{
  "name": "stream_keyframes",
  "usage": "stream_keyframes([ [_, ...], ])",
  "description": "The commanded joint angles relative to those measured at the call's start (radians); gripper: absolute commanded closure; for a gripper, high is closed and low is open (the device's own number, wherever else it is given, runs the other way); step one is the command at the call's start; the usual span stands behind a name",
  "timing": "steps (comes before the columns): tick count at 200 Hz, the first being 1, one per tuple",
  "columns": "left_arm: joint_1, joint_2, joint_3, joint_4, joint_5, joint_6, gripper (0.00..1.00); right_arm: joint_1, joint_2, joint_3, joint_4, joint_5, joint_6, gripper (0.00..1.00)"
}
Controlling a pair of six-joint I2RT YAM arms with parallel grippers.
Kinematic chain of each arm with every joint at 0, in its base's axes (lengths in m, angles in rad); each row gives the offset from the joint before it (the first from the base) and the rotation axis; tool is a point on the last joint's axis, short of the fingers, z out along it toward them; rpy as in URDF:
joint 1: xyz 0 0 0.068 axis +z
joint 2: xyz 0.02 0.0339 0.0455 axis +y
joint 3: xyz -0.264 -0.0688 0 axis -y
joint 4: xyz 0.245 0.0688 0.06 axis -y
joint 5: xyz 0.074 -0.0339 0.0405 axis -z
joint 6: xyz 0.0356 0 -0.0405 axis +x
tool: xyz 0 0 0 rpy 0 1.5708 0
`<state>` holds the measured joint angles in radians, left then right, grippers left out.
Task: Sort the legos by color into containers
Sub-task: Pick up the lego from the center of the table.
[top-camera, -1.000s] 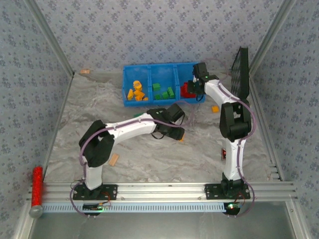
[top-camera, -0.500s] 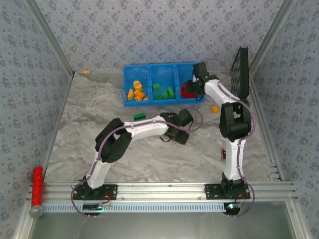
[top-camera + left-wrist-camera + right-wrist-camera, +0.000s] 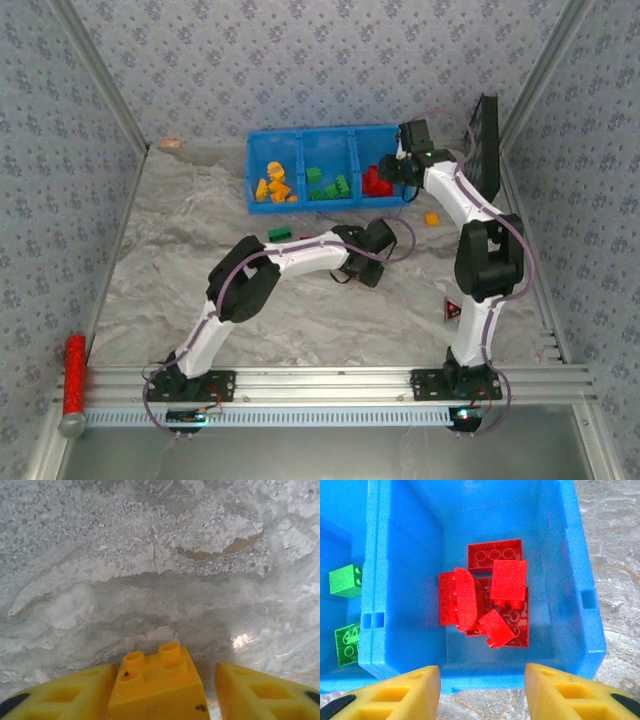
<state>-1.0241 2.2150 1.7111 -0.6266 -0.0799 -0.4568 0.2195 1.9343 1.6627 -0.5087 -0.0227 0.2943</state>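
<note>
Top external shows you the glossy blue bin (image 3: 320, 132) mostly sorted: orange-yellow legos (image 3: 272, 185) left, green middle, red right. A loose green brick (image 3: 279, 234) and a loose orange brick (image 3: 431, 219) lie on the mottled table (image 3: 150, 280), left to sort.

Left wrist: the left gripper (image 3: 166, 675) closely flanks a studded orange-yellow brick (image 3: 155, 692); you cannot tell whether it pinches.

Right wrist: the right gripper (image 3: 482, 677) gapes wide and empty over the studded red bricks (image 3: 507, 580).
</note>
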Motion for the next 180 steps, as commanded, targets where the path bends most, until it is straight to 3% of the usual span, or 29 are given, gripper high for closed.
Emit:
stream_keyframes([
  [1, -0.007, 0.015, 0.012, -0.028, 0.017, 0.004, 0.56, -0.019, -0.045, -0.032, -0.013, -0.005, -0.014, 0.51],
  [23, -0.006, 0.005, -0.015, -0.030, 0.028, -0.003, 0.71, -0.042, -0.047, -0.023, -0.038, -0.062, -0.005, 0.49],
  [69, 0.003, -0.085, -0.130, -0.005, 0.045, -0.014, 0.83, -0.046, -0.112, -0.063, -0.041, -0.079, -0.013, 0.41],
  [129, 0.077, -0.293, -0.169, -0.086, 0.064, 0.048, 0.86, -0.043, -0.189, -0.138, -0.030, -0.107, -0.064, 0.25],
  [180, 0.226, -0.433, -0.086, -0.150, 0.037, 0.110, 0.86, -0.006, -0.265, -0.236, -0.005, -0.133, -0.148, 0.24],
])
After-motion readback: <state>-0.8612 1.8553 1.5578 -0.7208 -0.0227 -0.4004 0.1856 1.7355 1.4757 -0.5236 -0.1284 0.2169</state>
